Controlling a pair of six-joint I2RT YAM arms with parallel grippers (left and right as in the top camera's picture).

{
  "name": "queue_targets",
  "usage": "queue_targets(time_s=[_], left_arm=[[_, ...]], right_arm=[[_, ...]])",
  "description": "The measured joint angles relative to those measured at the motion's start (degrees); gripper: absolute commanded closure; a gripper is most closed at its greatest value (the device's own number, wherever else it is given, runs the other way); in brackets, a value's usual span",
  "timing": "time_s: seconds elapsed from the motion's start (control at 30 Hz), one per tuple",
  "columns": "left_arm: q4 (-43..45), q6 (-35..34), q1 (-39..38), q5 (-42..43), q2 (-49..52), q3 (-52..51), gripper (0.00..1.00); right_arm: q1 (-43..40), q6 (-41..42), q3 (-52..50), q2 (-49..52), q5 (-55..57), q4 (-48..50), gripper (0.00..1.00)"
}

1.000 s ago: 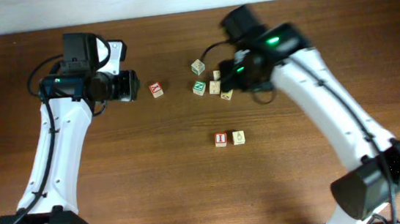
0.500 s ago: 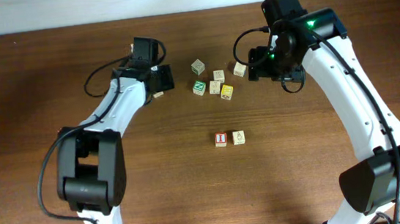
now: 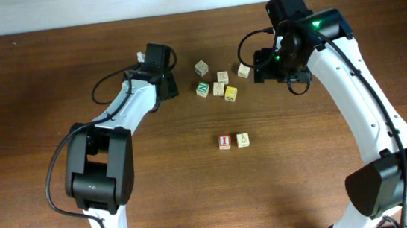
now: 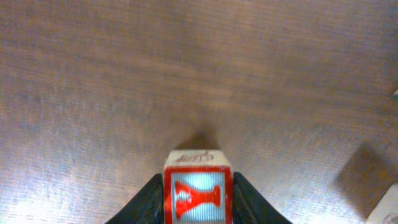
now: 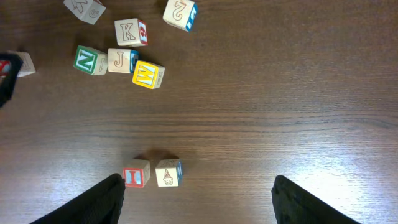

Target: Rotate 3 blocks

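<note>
Left pincer (image 4: pixel 198 202) grips the Y block (image 4: pixel 197 186) left of the cube cluster (image 3: pixel 219 88), red face toward the wrist camera; the overhead view hides it. Right pincer (image 5: pixel 198 190) gapes empty above the I block (image 5: pixel 136 173) and tan block (image 5: pixel 168 172), which sit side by side mid-bench (image 5: pixel 280 106).

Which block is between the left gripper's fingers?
The red-and-white letter block, flanked closely by both fingers of the left gripper; every other block lies untouched.
</note>
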Motion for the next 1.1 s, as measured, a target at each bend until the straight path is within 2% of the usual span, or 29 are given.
queue_targets(time_s=[0.17, 0.2, 0.23, 0.33, 0.5, 0.57, 0.67, 0.83, 1.1], left_arm=[[-8.02, -0.07, -0.17, 0.2, -0.44, 0.48, 0.71], [-11.21, -0.07, -0.17, 0.96, -0.92, 0.61, 0.69], [-14.23, -0.2, -0.17, 2.21, -1.57, 0.63, 0.6], [-15.45, 0.66, -0.17, 2.93, -1.86, 0.61, 0.44], [-11.13, 5.2, 0.74, 3.28, -1.88, 0.61, 0.43], [-12.79, 5.73, 0.96, 3.52, -1.88, 0.61, 0.46], [-15.08, 6.32, 0.15, 3.76, -1.88, 0.33, 0.59], [-15.39, 6.78, -1.95, 3.91, -1.88, -0.66, 0.71], [-17.64, 6.78, -2.6, 5.95, -2.14, -0.66, 0.79]], right_arm=[[0.0, -0.02, 0.0, 0.0, 0.17, 0.2, 0.24], [0.0, -0.04, -0.02, 0.0, 0.15, 0.2, 0.24], [0.0, -0.02, -0.04, 0.0, 0.17, 0.13, 0.24], [0.0, -0.02, -0.04, 0.0, 0.17, 0.02, 0.24], [0.0, -0.07, -0.07, 0.0, 0.17, -0.02, 0.24], [0.0, -0.07, -0.07, 0.0, 0.17, -0.24, 0.24], [0.0, -0.07, -0.07, 0.0, 0.15, -0.26, 0.24], [0.0, -0.04, -0.07, 0.0, 0.17, -0.28, 0.24], [0.0, -0.07, -0.07, 0.0, 0.17, -0.76, 0.23]])
